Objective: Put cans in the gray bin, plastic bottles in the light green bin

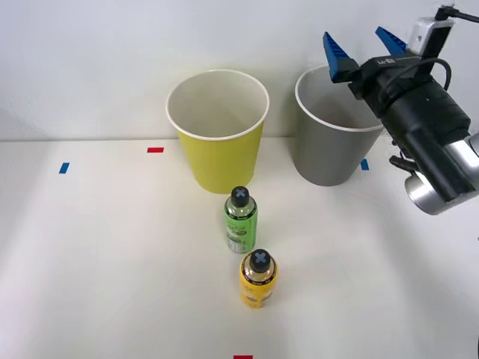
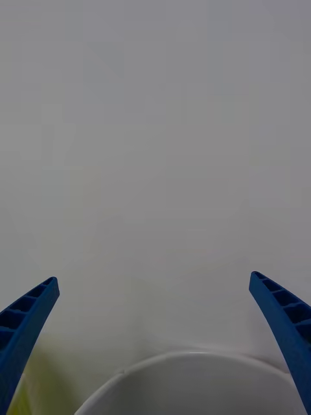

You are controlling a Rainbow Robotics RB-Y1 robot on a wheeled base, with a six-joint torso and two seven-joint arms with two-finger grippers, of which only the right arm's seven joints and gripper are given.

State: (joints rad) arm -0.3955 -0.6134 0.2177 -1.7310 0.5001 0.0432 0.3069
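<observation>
Two bins stood at the back of the table, the light green bin (image 1: 218, 129) and beside it the gray bin (image 1: 329, 131), above whose rim the right gripper (image 1: 364, 43) hovered with its blue fingers spread wide and nothing between them. No can lay on the table, so the can step looked done, though the gray bin's inside could not be seen. That left two plastic bottles standing upright in front of the light green bin, the green-labelled bottle (image 1: 241, 220) nearer it and the yellow-labelled bottle (image 1: 258, 279) nearer the robot.
</observation>
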